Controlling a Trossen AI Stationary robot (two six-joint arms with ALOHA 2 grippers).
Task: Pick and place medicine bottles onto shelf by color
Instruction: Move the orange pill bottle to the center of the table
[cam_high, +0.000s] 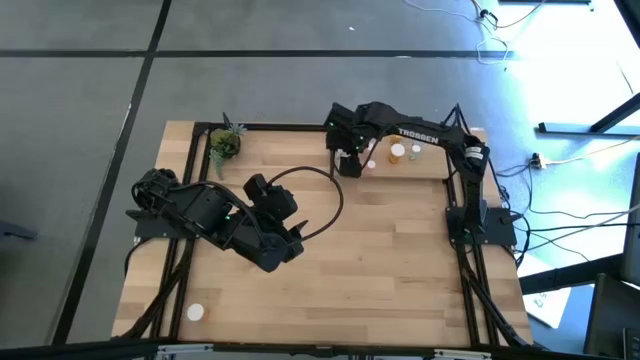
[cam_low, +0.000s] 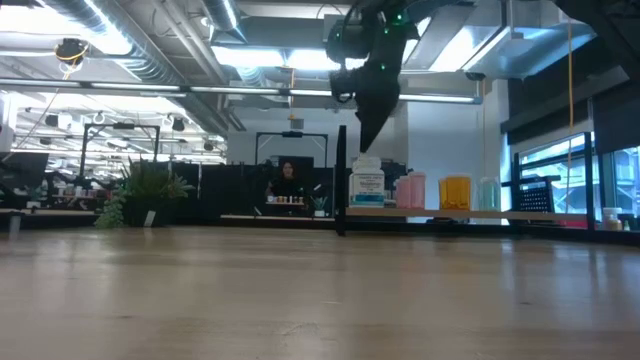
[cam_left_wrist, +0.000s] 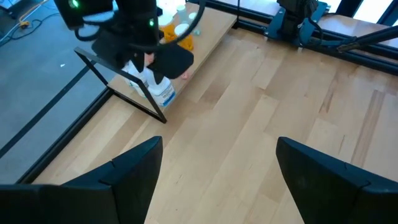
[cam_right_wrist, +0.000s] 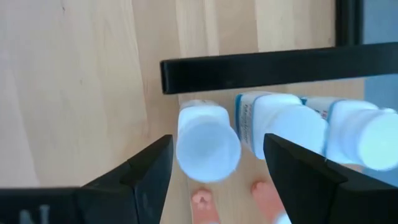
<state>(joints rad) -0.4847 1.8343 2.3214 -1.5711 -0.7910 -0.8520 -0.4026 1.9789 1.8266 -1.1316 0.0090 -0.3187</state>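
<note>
Small white cylindrical pill bottles with white caps (cam_right_wrist: 208, 144) stand in a cluster at the left end of the light wooden shelf board with thin black metal posts (cam_low: 520, 214), at the far edge of the table. The right wrist view looks down on three white caps side by side, the nearest one lying between the two dark fingers (cam_right_wrist: 149, 168), with a black bar of the frame just beyond. In the low view one white bottle with a blue label (cam_low: 367, 185) stands upright on the shelf; to its right along the board stand a pinkish bottle (cam_low: 411, 190), an orange one (cam_low: 455, 192) and a pale green one (cam_low: 488, 193).

The right gripper (cam_right_wrist: 214, 171) hangs directly above the white bottles, jaws spread apart with a cap showing between them; no contact with any bottle is visible, and nothing is held. From the high view the right arm reaches from its base at the table's right side across to the shelf's left end.

The left gripper (cam_left_wrist: 217, 168) sits over the middle of the large wooden tabletop (cam_high: 380, 260), jaws wide and empty, facing the shelf.

One more white bottle (cam_high: 195, 312) lies alone near the front left corner of the table, well apart from both arms. A small green potted plant (cam_high: 225, 143) stands at the far left corner.
</note>
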